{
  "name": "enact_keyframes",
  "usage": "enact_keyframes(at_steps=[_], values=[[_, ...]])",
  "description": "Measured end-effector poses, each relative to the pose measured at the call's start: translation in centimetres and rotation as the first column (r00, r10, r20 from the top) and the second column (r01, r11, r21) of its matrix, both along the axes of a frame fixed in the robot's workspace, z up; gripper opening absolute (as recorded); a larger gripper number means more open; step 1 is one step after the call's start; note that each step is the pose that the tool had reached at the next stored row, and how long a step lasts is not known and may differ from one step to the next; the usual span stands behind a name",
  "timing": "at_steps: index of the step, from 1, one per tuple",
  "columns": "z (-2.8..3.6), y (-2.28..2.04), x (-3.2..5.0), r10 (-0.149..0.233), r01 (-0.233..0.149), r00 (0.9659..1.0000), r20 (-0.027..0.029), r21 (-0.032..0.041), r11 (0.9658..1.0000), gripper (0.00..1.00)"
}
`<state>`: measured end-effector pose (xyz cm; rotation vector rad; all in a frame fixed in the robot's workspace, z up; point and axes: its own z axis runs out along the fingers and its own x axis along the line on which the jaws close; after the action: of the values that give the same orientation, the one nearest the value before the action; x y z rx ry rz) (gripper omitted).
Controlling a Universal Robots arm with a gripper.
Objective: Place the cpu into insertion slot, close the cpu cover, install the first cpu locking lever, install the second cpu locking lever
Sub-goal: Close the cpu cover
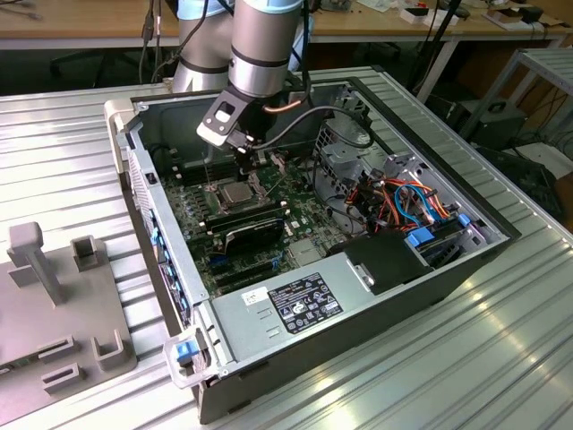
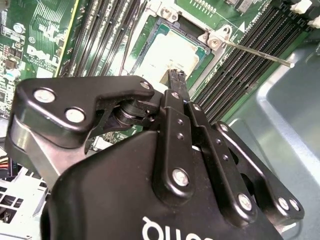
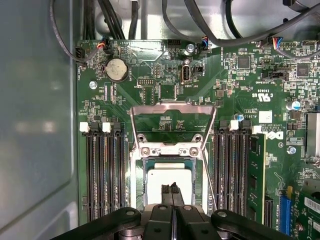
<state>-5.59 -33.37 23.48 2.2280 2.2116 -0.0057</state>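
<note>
The cpu (image 3: 169, 180) lies flat in the insertion slot (image 3: 145, 186) on the green board, its pale metal top showing; it also shows in the second wrist view as the cpu (image 2: 167, 52). The cpu cover (image 3: 172, 106) stands swung up and open behind the slot. A thin locking lever (image 3: 208, 172) runs along one side of the slot, and the lever (image 2: 255, 52) sticks out free. My gripper (image 3: 171, 191) hovers just over the chip's near edge, shut with nothing between its fingers. In the exterior view my gripper (image 1: 244, 166) hangs over the cpu (image 1: 235, 193).
Long black memory slots (image 3: 102, 175) flank the socket on both sides. The open computer case (image 1: 134, 170) has grey walls close by, a drive cage and cable bundle (image 1: 403, 193) on the exterior view's right, and a power supply (image 1: 295, 300) in front.
</note>
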Motion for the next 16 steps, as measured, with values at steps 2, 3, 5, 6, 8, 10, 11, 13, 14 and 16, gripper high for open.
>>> enact_keyframes(at_steps=[2, 3, 5, 6, 8, 10, 11, 13, 14, 16], values=[[0.00, 0.00, 0.15, 0.000, 0.000, 1.0000, 0.0000, 0.0000, 1.0000, 0.11], [0.00, 0.00, 0.24, 0.000, 0.000, 1.0000, 0.0000, 0.0000, 1.0000, 0.11], [0.00, 0.00, 0.46, 0.000, 0.000, 1.0000, 0.0000, 0.0000, 1.0000, 0.11], [0.00, 0.00, 0.54, 0.000, 0.000, 1.0000, 0.0000, 0.0000, 1.0000, 0.11], [0.00, 0.00, 0.68, 0.000, 0.000, 1.0000, 0.0000, 0.0000, 1.0000, 0.11], [0.00, 0.00, 0.83, 0.000, 0.000, 1.0000, 0.0000, 0.0000, 1.0000, 0.11], [0.00, 0.00, 0.93, 0.000, 0.000, 1.0000, 0.0000, 0.0001, 1.0000, 0.11], [0.00, 0.00, 1.09, 0.000, 0.000, 1.0000, 0.0000, 0.0000, 1.0000, 0.11], [0.00, 0.00, 1.15, 0.000, 0.000, 1.0000, 0.0000, 0.0000, 1.0000, 0.11], [0.00, 0.00, 1.34, 0.000, 0.000, 1.0000, 0.0000, 0.0001, 1.0000, 0.11]])
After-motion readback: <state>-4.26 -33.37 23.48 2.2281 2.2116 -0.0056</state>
